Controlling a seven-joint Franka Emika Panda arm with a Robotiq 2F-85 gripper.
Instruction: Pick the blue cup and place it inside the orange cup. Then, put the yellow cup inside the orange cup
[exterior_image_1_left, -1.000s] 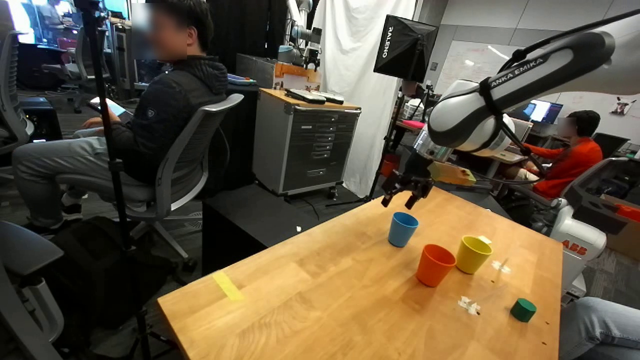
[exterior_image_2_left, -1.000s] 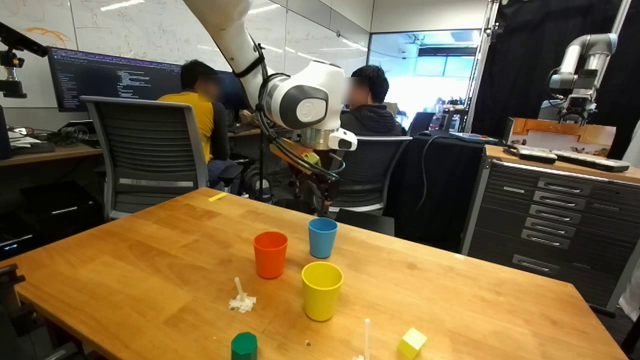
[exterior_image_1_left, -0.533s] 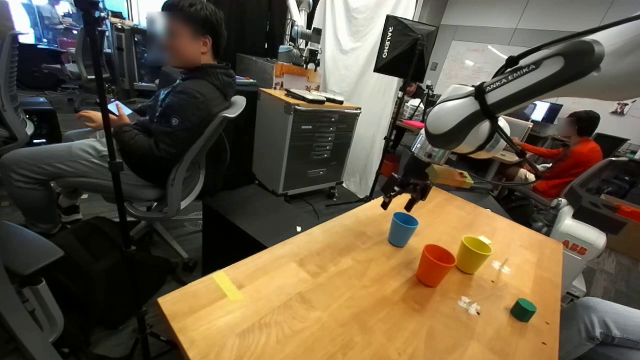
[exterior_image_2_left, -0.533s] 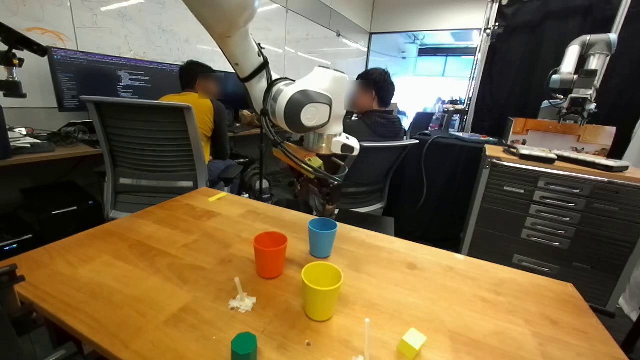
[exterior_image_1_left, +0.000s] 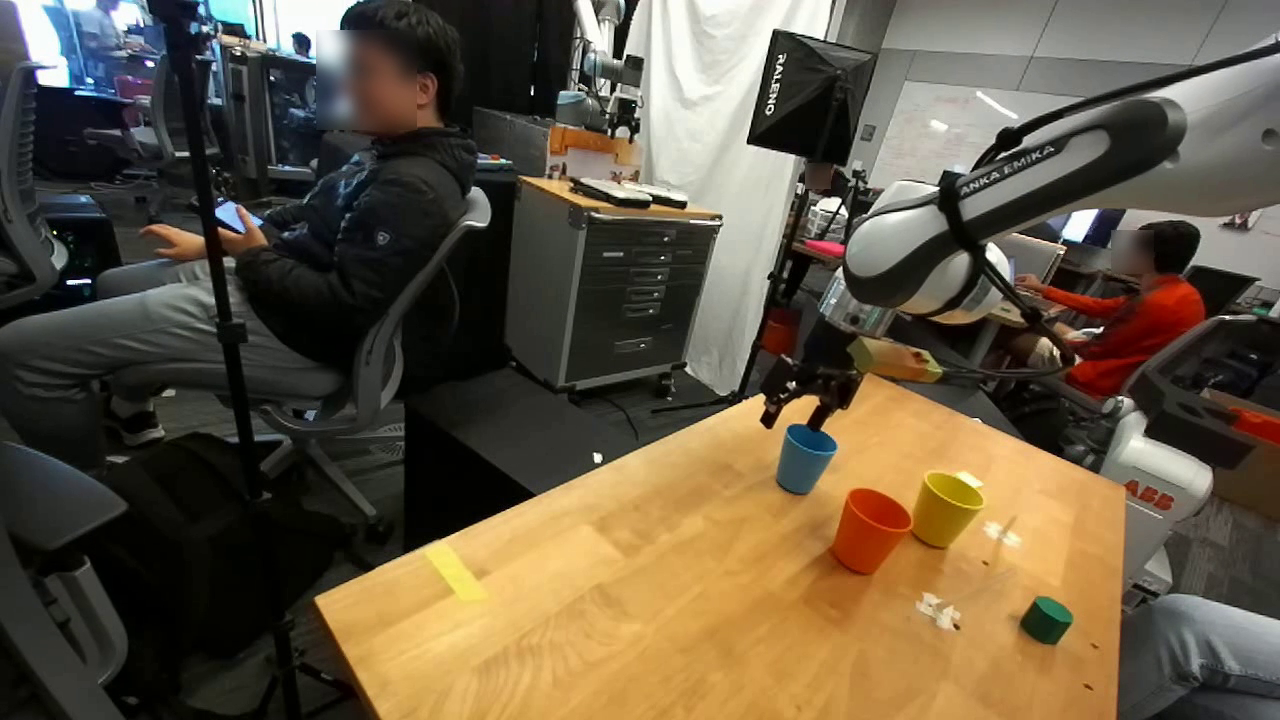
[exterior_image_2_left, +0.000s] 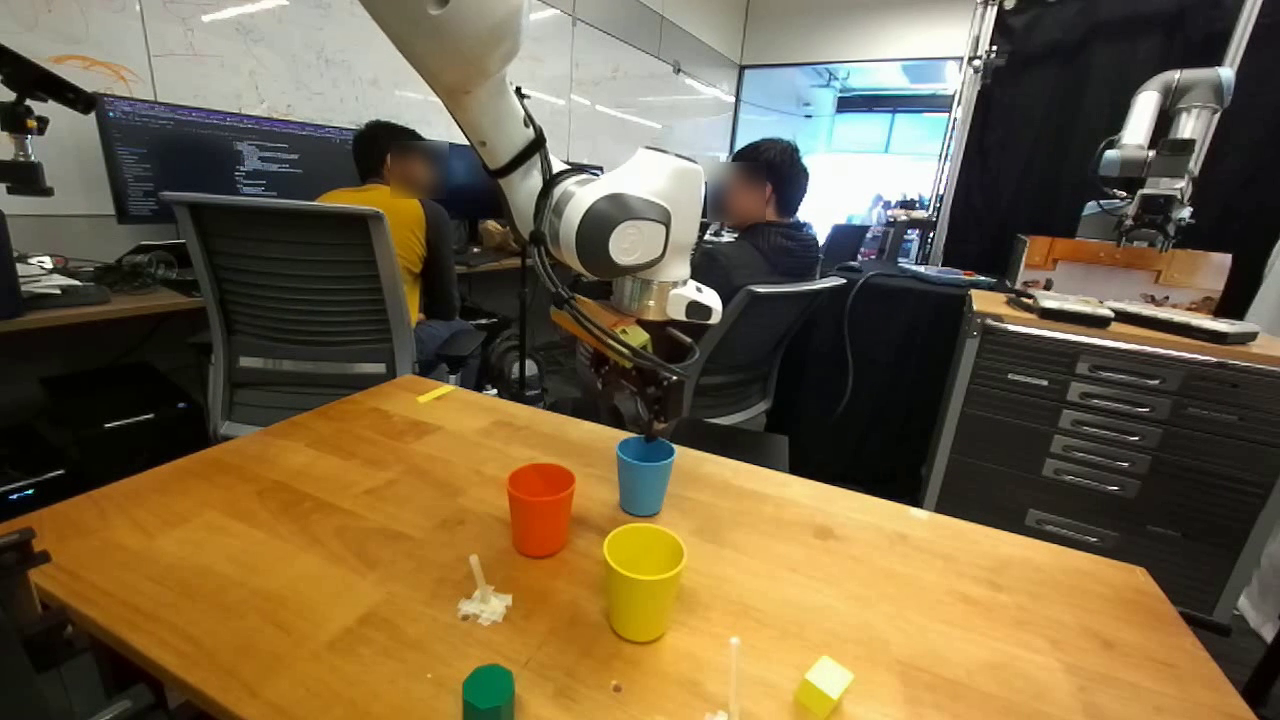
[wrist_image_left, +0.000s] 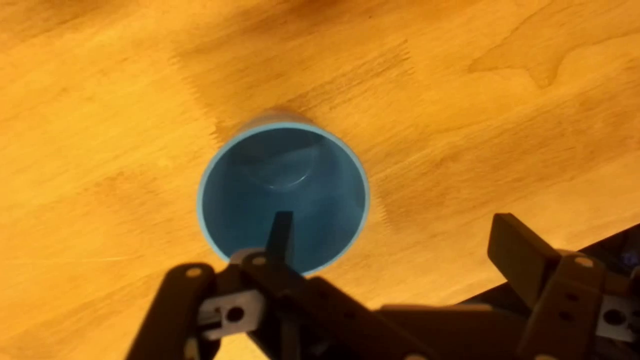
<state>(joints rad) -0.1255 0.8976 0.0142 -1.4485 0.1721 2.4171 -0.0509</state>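
I am hovering my gripper (wrist_image_left: 393, 220) above the wooden table (exterior_image_2_left: 330, 520), its two fingers (wrist_image_left: 281, 236) released and standing wide apart. In the wrist view the blue cup (wrist_image_left: 285, 187) is standing upright at nine o'clock from my fingertips' midpoint; one tip is covering part of its mouth, the other is hanging outside it at three o'clock, and a knuckle is hiding its rim between six and seven. Whether that covering tip is sitting inside the cup or above it, I cannot tell. In an exterior view my fingers are overlapping, the orange cup (exterior_image_2_left: 541, 515) is standing at eight o'clock from the blue one, the yellow cup (exterior_image_2_left: 643, 590) at six, and the green faceted block (exterior_image_2_left: 488, 694) is running off the bottom edge at seven. In an exterior view that block (exterior_image_1_left: 1047, 620) is showing whole, my fingertips apart. Only the wrist view is showing the blue cup's inner floor.
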